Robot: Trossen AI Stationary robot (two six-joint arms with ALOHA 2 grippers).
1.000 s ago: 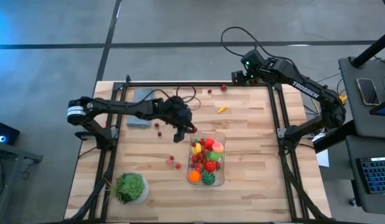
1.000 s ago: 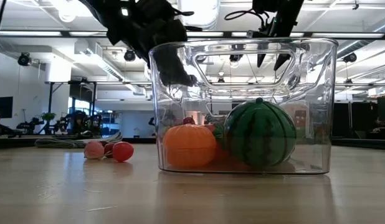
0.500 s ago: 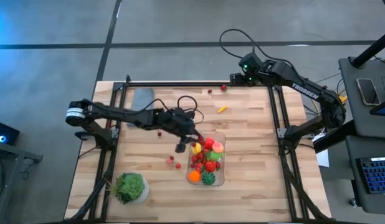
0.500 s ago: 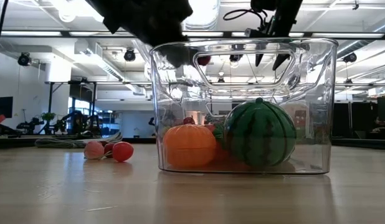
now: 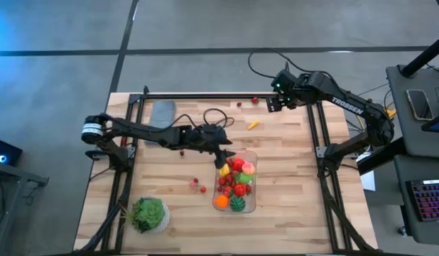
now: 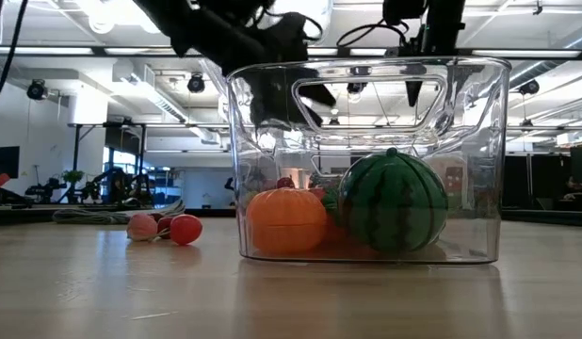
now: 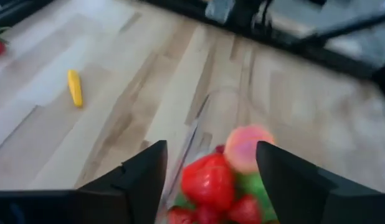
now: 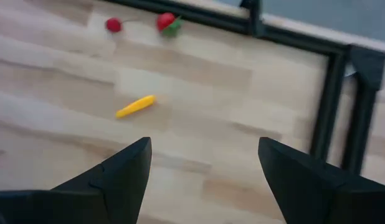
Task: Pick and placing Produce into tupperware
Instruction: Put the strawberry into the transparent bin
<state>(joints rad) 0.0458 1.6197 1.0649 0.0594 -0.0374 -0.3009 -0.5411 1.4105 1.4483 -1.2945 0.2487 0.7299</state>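
- Hovering over the far-left corner of the tupperware, the left pincer had its jaws parted with nothing visible between them; its wrist view looked at a slant between the fingers onto a strawberry and a pink piece inside the container.
- Produce filled the tupperware: an orange piece and a striped green ball sat at its near end, with red pieces heaped behind.
- Loose pieces lay on the worktop: three small berries just left of the container, another under the left arm, a yellow piece toward the far edge, and two red ones by the far rail.
- The right pincer was held open at the far edge, empty, and its wrist view showed the yellow piece ahead of its fingers.
- That yellow piece was nearer the right pincer than the left (my judgement), lying just toward the container from it, its long axis slanted across the plank grain; the berries beside the container suited the left arm.
- A potted plant and a grey cloth stood apart from the work.
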